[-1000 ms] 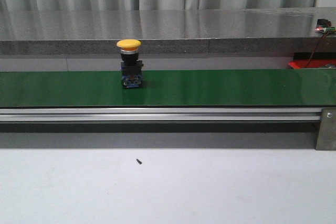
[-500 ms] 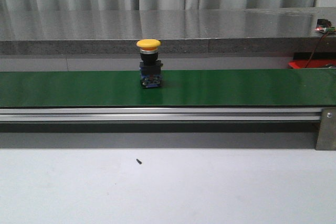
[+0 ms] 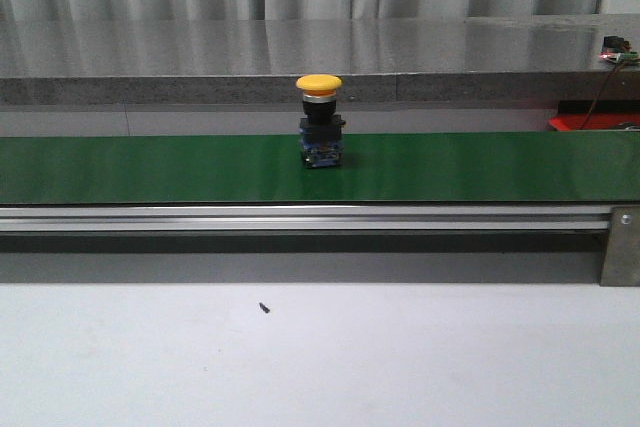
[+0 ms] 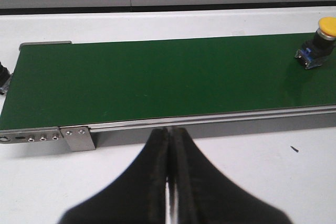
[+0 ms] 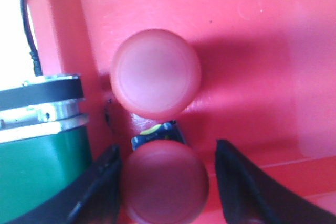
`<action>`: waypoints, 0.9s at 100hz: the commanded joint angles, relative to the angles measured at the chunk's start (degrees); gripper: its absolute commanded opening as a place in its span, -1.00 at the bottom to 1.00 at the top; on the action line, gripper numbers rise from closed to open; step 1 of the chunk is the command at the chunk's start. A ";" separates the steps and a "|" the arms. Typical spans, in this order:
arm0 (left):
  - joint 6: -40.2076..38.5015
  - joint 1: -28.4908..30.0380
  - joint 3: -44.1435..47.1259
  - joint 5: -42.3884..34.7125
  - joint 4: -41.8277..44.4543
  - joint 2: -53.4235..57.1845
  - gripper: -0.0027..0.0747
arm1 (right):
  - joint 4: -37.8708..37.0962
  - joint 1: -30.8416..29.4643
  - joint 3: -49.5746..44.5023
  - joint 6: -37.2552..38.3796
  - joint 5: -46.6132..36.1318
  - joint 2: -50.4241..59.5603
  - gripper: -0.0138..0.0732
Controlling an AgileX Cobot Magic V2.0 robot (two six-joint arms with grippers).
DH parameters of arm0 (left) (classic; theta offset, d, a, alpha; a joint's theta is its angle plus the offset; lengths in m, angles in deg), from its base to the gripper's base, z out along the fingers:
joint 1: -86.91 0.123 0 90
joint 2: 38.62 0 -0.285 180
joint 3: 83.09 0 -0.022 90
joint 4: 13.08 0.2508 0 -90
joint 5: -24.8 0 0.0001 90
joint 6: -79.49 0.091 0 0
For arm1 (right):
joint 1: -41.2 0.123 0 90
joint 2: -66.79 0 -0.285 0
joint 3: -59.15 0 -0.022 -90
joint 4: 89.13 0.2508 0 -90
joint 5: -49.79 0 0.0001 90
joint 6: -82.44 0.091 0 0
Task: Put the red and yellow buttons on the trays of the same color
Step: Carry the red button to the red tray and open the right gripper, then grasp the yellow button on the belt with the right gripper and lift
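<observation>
My left gripper (image 4: 170, 182) hangs over the white table just short of the belt's near rail, its two black fingers pressed together with nothing between them. The yellow button (image 3: 320, 121) stands upright on the green belt (image 3: 150, 169), cap on top, its long axis vertical, about midway along the belt in the front view. From my left wrist it sits far off to one side, beyond the rail (image 4: 210, 120) and well apart from my fingertips, so I would have to open, reach across the rail and travel along the belt to get around its dark body.

My right gripper (image 5: 165, 182) is over the red tray (image 5: 262, 51), fingers spread wide. Two red buttons lie there: one red button (image 5: 155, 74) just ahead of the fingers, and a second red button (image 5: 164, 181) between them. I think the fingers stand clear of its cap, though the close view makes contact hard to rule out.

By my reckoning the left arm is the one free to take the yellow button. I see no yellow tray in any view.
</observation>
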 commanded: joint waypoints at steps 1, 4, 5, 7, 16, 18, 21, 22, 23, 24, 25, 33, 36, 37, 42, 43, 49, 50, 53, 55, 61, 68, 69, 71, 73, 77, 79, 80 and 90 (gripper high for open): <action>-0.24 -0.34 -1.41 -3.85 -1.30 -0.12 -0.98 | 0.17 -0.32 1.31 -0.09 -1.92 4.48 0.27; -0.24 -0.34 -1.41 -3.85 -1.30 -0.12 -0.98 | 0.17 -0.32 1.31 -0.09 -1.92 4.96 0.27; -0.24 -0.34 -1.41 -3.85 -1.30 -0.12 -0.98 | 0.17 -0.32 1.31 -0.09 -1.92 5.10 0.27; -0.24 -0.34 -1.41 -3.85 -1.30 -0.12 -0.98 | 0.17 -0.32 1.31 -0.09 -1.92 5.37 0.27; -0.24 -0.34 -1.41 -3.85 -1.30 -0.12 -0.98 | 0.17 -0.32 1.31 -0.15 -2.03 6.99 0.27; -0.24 -0.34 -1.41 -3.85 -1.30 -0.12 -0.98 | 0.17 -0.32 1.31 -0.15 -1.95 7.50 0.27; -0.24 -0.34 -1.41 -3.85 -1.30 -0.12 -0.98 | 0.17 -0.25 1.31 -0.15 -1.73 8.01 0.27; -0.24 -0.34 -1.41 -3.85 -1.30 -0.12 -0.98 | 0.22 -0.25 1.31 -0.21 -1.57 8.19 0.27; -0.24 -0.34 -1.41 -3.85 -1.30 -0.12 -0.98 | 0.23 -0.19 1.31 -0.22 -1.49 8.56 0.27; -0.24 -0.34 -1.41 -3.85 -1.30 -0.12 -0.98 | 0.32 -0.12 1.31 -0.39 -1.24 8.72 0.27; -0.24 -0.34 -1.41 -3.85 -1.30 -0.12 -0.98 | 0.32 -0.03 1.31 -0.52 -1.10 9.03 0.27; -0.24 -0.34 -1.41 -3.85 -1.30 -0.12 -0.98 | 0.32 1.51 1.31 -2.73 1.03 11.16 0.27; -0.24 -0.34 -1.41 -3.85 -1.30 -0.12 -0.98 | 0.32 2.08 1.31 -3.57 1.67 11.61 0.27; -0.24 -0.34 -1.41 -3.85 -1.30 -0.12 -0.98 | 0.32 2.47 1.31 -3.72 1.82 11.94 0.27; -0.24 -0.34 -1.41 -3.85 -1.30 -0.12 -0.98 | 0.32 4.01 1.31 -5.08 3.01 12.98 0.27; -0.24 -0.34 -1.41 -3.85 -1.30 -0.12 -0.98 | 0.32 4.50 1.31 -5.64 3.33 13.33 0.27; -0.24 -0.34 -1.41 -3.85 -1.30 -0.12 -0.98 | 0.32 6.69 1.31 -7.11 4.98 14.37 0.27; -0.24 -0.34 -1.41 -3.85 -1.30 -0.12 -0.98 | 0.32 7.32 1.31 -7.79 5.17 14.44 0.27; -0.24 -0.34 -1.41 -3.85 -1.30 -0.12 -0.98 | 0.48 8.31 1.31 -9.04 6.24 14.58 0.28; -0.24 -0.34 -1.41 -3.85 -1.30 -0.12 -0.98 | 0.68 9.27 1.37 -10.42 7.04 14.70 0.28; -0.24 -0.34 -1.41 -3.85 -1.30 -0.12 -0.98 | 1.79 12.42 1.37 -14.48 9.12 14.70 0.31; -0.24 -0.34 -1.41 -3.85 -1.30 -0.12 -0.98 | 3.34 15.91 1.37 -17.89 11.22 14.70 0.41; -0.24 -0.34 -1.41 -3.85 -1.30 -0.12 -0.98 | 3.42 16.26 1.37 -18.15 11.50 14.70 0.42; -0.24 -0.34 -1.41 -3.85 -1.30 -0.12 -0.98 | 3.67 17.31 1.37 -18.76 11.78 14.70 0.45; -0.24 -0.34 -1.41 -3.85 -1.30 -0.12 -0.98 | 3.84 18.33 1.37 -19.21 11.96 14.70 0.48; -0.24 -0.34 -1.41 -3.85 -1.30 -0.12 -0.98 | 3.84 20.36 1.37 -19.36 12.02 14.70 0.52; -0.24 -0.34 -1.41 -3.85 -1.30 -0.12 -0.98 | 3.84 21.02 1.37 -19.36 12.02 14.70 0.53; -0.24 -0.34 -1.41 -3.85 -1.30 -0.12 -0.98 | 3.84 21.66 1.37 -19.42 11.96 14.70 0.54; -0.24 -0.34 -1.41 -3.85 -1.30 -0.12 -0.98 | 3.84 25.64 1.37 -19.49 12.27 14.70 0.54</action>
